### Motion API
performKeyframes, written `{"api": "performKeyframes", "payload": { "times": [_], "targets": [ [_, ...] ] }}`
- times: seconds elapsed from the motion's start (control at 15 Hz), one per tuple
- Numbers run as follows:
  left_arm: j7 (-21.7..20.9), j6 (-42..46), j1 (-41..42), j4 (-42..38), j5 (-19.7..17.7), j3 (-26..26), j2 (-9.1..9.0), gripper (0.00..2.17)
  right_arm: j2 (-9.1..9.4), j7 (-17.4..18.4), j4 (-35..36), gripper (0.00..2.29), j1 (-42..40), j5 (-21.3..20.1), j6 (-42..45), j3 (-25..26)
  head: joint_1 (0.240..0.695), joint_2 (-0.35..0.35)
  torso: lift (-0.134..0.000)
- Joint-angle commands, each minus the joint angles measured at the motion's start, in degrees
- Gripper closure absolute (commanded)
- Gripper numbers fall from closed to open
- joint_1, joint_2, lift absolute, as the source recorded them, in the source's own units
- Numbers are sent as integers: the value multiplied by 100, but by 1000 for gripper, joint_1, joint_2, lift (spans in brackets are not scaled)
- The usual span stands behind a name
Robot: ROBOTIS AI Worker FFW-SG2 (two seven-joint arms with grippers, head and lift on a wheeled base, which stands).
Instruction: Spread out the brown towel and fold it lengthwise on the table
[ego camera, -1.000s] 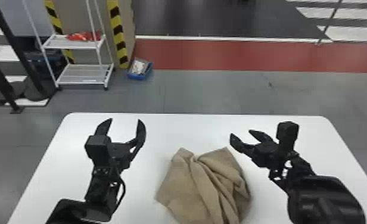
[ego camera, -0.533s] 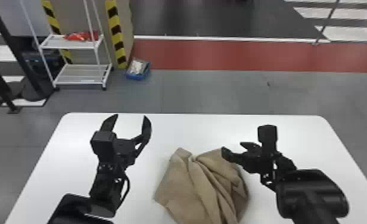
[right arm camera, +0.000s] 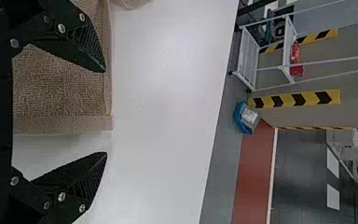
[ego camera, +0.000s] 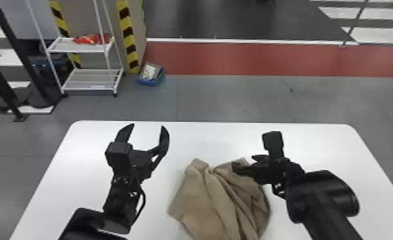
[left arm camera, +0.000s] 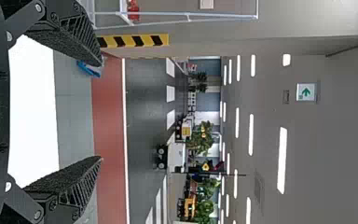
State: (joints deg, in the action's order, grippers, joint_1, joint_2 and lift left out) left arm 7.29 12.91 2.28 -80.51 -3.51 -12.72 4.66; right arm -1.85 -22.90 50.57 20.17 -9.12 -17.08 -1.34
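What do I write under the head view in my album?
Robot's right fingers over a crumpled brown towel, left fingers open above the white table.

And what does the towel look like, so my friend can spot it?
Find the big white table with rounded corners. On it, between the robot's black left arm and black right arm, lies a crumpled brown cloth towel, bunched into long folds. Those arms are hard and black; the towel is the soft brown thing.

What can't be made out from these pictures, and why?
Near end of the towel: head view, cut off by the bottom edge.
Its inner layers: head view, hidden by its folds.
Near edge of the table: head view, cut off likewise.
Red thing on shelf: head view, too small to name.
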Motion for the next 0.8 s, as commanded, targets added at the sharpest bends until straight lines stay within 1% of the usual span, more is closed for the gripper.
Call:
{"api": "performKeyframes", "payload": {
  "times": [0.0,0.07,0.13,0.33,0.4,0.47,0.53,0.6,0.67,0.73],
  "targets": [
    [0,13,-17,0,0,-11,0,201,27,102,-214,289,154,-134,-28,-86,695,-13,0],
    [0,31,-17,0,0,-11,0,201,35,102,-293,289,215,-161,-81,-147,695,-15,0],
    [0,31,-17,0,0,-11,-9,201,53,102,-293,377,224,-152,-116,-156,695,-14,0],
    [0,48,-26,0,-18,-11,0,201,44,40,-302,795,321,-161,-397,-156,695,-9,0],
    [0,48,-26,9,-18,-11,0,201,44,5,-302,974,329,-161,-450,-147,695,-9,0],
    [0,48,-26,0,-18,-11,0,201,35,-39,-302,1075,347,-161,-573,-138,695,-9,0],
    [0,48,-26,0,-18,-11,0,201,27,-83,-293,1237,347,-152,-643,-121,695,-9,0],
    [0,48,-26,0,-9,-11,0,201,9,-91,-258,1328,321,-134,-696,-86,695,-9,0],
    [9,48,-26,-9,-9,-11,0,201,9,-188,-196,1332,277,-73,-696,-42,695,-10,0],
    [9,48,-26,0,0,-11,9,201,0,-197,6,1477,162,-64,-696,81,695,-11,0]
  ]
}}
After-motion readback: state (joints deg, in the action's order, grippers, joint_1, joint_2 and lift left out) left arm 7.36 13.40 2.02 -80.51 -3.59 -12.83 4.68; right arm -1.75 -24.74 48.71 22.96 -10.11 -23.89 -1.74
